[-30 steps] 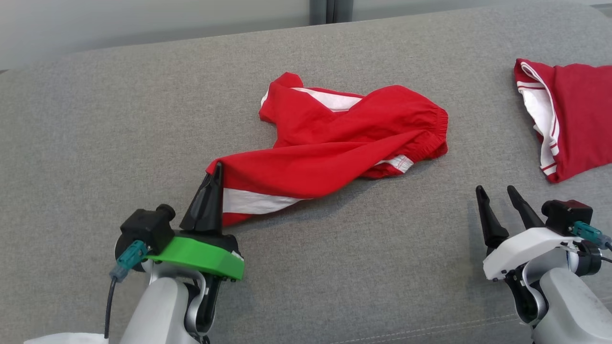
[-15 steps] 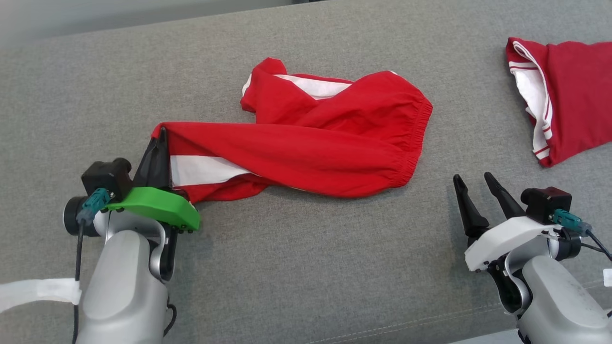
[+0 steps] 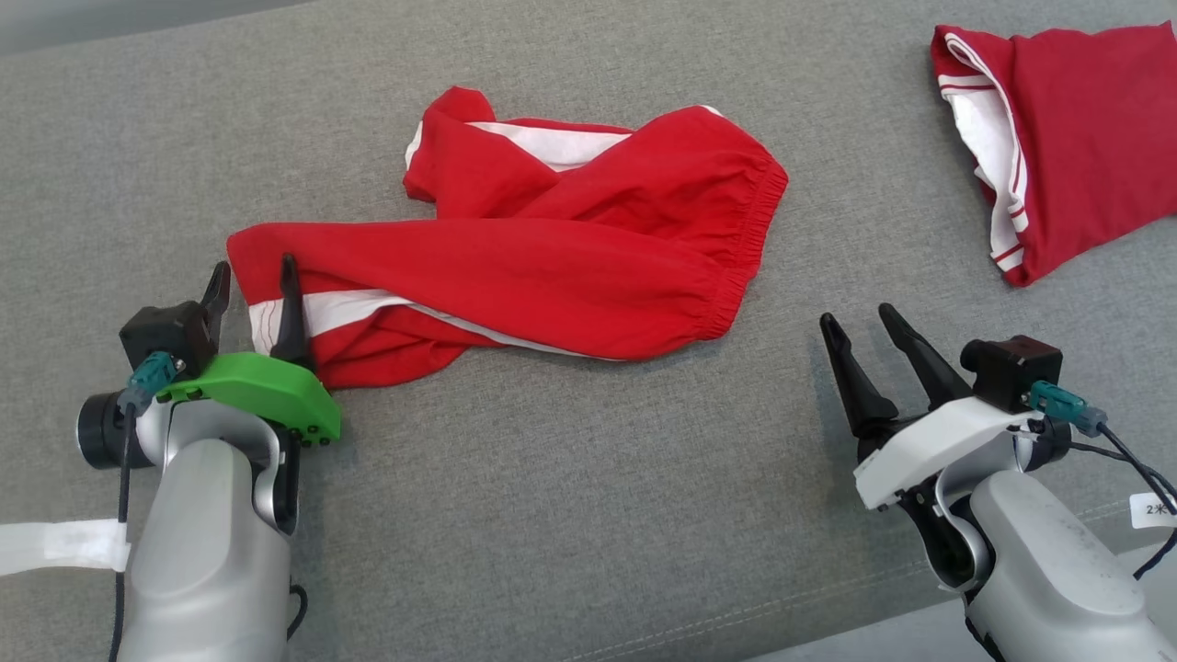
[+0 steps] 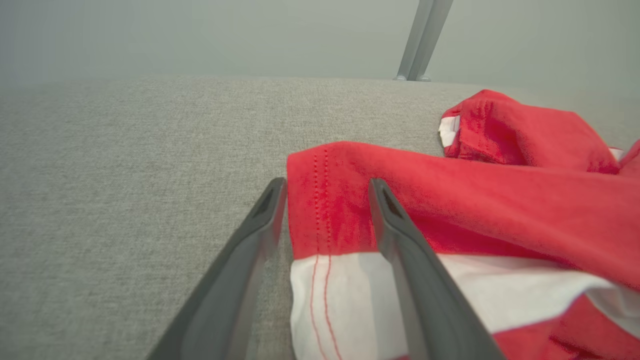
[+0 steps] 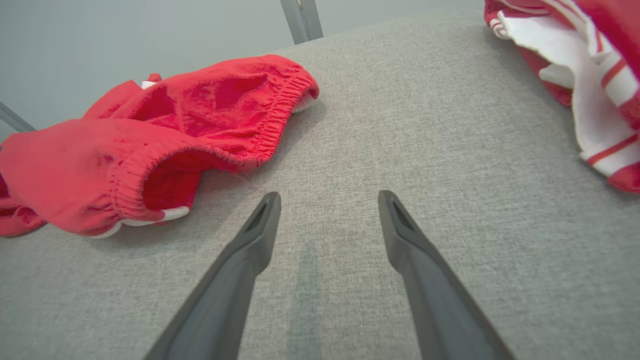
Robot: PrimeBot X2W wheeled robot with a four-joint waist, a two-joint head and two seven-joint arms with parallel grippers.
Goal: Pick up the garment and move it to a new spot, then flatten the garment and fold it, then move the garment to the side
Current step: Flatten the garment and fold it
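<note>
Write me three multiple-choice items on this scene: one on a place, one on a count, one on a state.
1. Where in the head view does the second garment lie?
A) upper right B) lower left C) centre
2. How many red garments lie on the grey cushion?
A) one B) two C) four
3. How does the left gripper stand?
A) shut on cloth B) open, astride a leg end of the red trousers C) open, far from any cloth

Answers: 1 A, it lies by the upper right corner. 2 B, the red trousers plus the second garment. 3 B, its fingers stand apart with the hem between them.
</note>
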